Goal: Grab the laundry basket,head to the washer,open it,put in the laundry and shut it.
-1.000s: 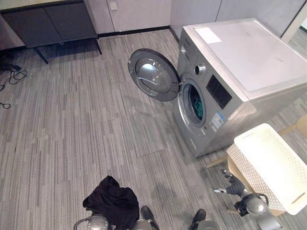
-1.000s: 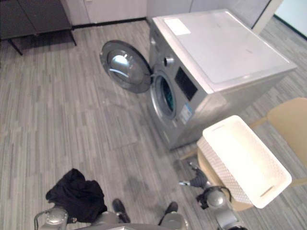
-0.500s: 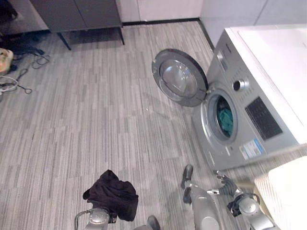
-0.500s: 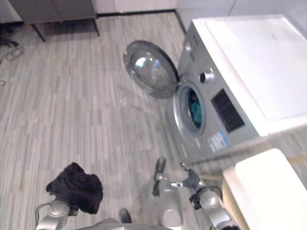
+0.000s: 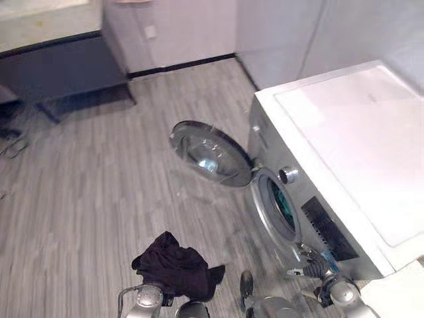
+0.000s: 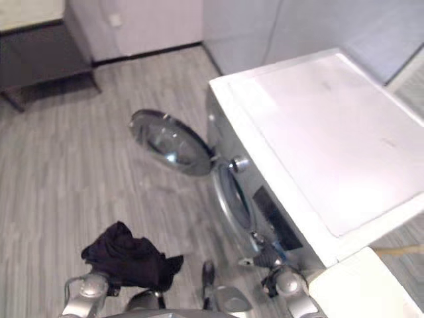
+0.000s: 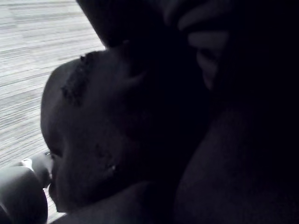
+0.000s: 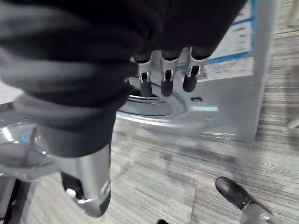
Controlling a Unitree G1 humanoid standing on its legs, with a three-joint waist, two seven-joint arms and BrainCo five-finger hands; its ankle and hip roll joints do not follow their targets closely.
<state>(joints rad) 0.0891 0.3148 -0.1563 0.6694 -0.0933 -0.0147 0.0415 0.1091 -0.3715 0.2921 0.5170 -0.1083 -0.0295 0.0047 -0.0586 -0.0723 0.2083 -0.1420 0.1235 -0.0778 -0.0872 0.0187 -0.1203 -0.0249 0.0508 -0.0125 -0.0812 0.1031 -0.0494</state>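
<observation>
- Washer (image 5: 344, 165): silver front-loader with a white top, standing on the grey striped floor (image 5: 86, 199).
- Washer door (image 5: 211, 154): round, glass-centred, swung wide open and hinged at the side of the drum opening farther from the robot.
- Drum opening (image 5: 281, 205): uncovered; a teal item (image 5: 285, 207) lies inside the drum. No more of the load can be made out.
- Laundry basket (image 6: 361, 288): white; only a corner shows, at the robot's right, just beside the washer's near front corner. Its contents cannot be seen.
- Black garment (image 5: 175, 268): a crumpled dark bundle at the robot's left, low in the head views, at the end of the left arm. In the left wrist view dark cloth (image 7: 140, 130) fills the area close to the camera.
- Left hand: buried in the dark cloth; whether its fingers are curled or straight cannot be told.
- Right hand (image 8: 163, 77): fingers straight and side by side, holding nothing, their dark tips close to the metal rim of the drum opening on the washer front; contact cannot be confirmed.
- Dark cabinet (image 5: 59, 73): stands against the far wall, well apart from the washer.
</observation>
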